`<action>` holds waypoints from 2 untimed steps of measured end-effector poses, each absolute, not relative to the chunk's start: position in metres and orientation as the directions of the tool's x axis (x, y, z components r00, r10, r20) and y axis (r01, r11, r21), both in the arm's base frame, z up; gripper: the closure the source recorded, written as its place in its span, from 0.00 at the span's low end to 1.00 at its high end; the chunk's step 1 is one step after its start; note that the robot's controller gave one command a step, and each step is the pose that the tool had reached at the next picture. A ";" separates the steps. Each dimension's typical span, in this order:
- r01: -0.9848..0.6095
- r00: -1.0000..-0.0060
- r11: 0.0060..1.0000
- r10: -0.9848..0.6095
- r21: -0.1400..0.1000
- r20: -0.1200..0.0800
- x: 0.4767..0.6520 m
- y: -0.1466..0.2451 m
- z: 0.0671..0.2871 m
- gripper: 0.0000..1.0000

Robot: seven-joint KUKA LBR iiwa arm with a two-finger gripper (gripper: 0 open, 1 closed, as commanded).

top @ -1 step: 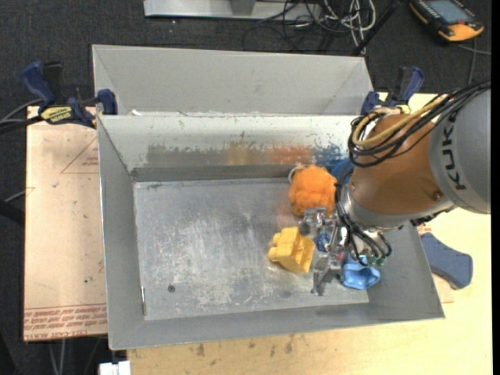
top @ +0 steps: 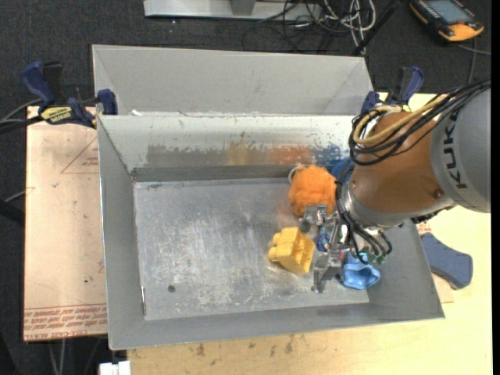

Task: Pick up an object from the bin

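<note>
My gripper [top: 321, 281] hangs over the bin's right front part, its dark fingers pointing down at the floor. A yellow blocky toy [top: 291, 250] lies just left of the fingers, close to them. A blue soft thing [top: 361, 275] sits just right of the fingers, against the bin's right wall. An orange fuzzy ball [top: 312, 187] rests farther back, near the rear wall and partly under the wrist. A small blue thing shows between the fingers.
The orange-brown cover and looping cables on the wrist hang over the bin's right side and hide part of the floor there. The left half of the bin floor is bare metal.
</note>
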State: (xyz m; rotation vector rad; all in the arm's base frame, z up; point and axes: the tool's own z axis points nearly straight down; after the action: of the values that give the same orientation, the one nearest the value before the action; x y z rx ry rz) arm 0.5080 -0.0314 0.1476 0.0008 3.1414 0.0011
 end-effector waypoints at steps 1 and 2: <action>-0.011 -1.000 1.000 -0.011 0.001 -0.009 0.528 -0.037 0.135 0.00; -0.043 -0.999 0.999 -0.043 -0.001 -0.008 0.547 -0.035 0.086 0.00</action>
State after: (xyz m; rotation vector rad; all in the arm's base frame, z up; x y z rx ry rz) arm 0.5472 -0.0352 0.0863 -0.0676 3.1328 -0.0007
